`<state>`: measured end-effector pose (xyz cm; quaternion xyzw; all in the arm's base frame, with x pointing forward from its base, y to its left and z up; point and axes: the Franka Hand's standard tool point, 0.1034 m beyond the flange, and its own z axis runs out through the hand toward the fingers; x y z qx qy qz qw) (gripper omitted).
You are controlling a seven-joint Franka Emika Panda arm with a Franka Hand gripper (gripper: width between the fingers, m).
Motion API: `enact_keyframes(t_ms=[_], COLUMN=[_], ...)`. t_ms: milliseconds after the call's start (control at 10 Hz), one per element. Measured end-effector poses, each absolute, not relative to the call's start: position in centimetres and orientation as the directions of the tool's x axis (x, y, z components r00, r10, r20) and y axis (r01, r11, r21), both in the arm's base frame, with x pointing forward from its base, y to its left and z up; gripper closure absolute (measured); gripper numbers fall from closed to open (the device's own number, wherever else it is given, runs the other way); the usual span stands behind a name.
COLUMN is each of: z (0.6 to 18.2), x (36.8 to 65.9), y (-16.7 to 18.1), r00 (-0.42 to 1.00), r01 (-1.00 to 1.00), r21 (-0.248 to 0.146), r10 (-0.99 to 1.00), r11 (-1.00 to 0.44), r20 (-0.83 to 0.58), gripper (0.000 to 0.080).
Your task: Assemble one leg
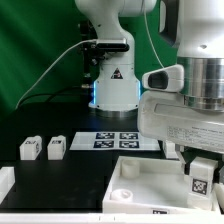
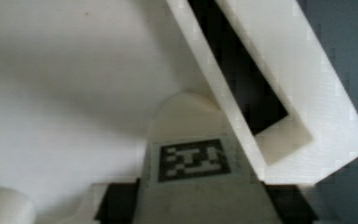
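Nearest the camera in the exterior view is the hand [image 1: 203, 172], low at that view's right, and it is pinching a leg [image 1: 201, 178]: its tag shows between the dark fingers [image 1: 216, 170]. The wrist view agrees, with the tagged leg [image 2: 197, 150] running out from between the two dark pads [image 2: 126, 200] and its tip over pale surface.

Taking the large white rimmed panel [image 1: 150, 188] as the landmark, the held leg stands over the panel's corner at the exterior view's right, close above or perhaps already touching its floor; which of the two I cannot tell. In the wrist view the panel's raised rim [image 2: 265, 70] runs diagonally just beside the leg. Two spare legs [image 1: 42, 149] stand on the black worktop [image 1: 60, 185] well apart from the panel, toward the exterior view's left. The marker board [image 1: 113, 141] lies just behind the panel.

By my judgement the step in hand is seating this leg in the panel's corner socket. The next move calls for keeping the leg upright and centred on the socket, then opening the fingers and leaving it standing there. The socket itself is hidden by the leg.
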<state>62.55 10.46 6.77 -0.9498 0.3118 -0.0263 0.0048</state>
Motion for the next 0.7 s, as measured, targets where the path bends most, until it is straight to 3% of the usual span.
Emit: enact_keyframes(t_ms=[300, 500, 700], z=[6.8, 7.8, 9.6], x=[62.6, 62.4, 62.7], y=[10.4, 11.3, 11.7], r00=[0.804, 0.807, 0.807], r01=[-0.593, -0.589, -0.587], r21=[-0.026, -0.028, -0.047], r10=[-0.593, -0.59, -0.589], r11=[-0.805, -0.807, -0.808], r20=[0.047, 0.035, 0.038], gripper=[0.0489, 0.0245, 0.0156])
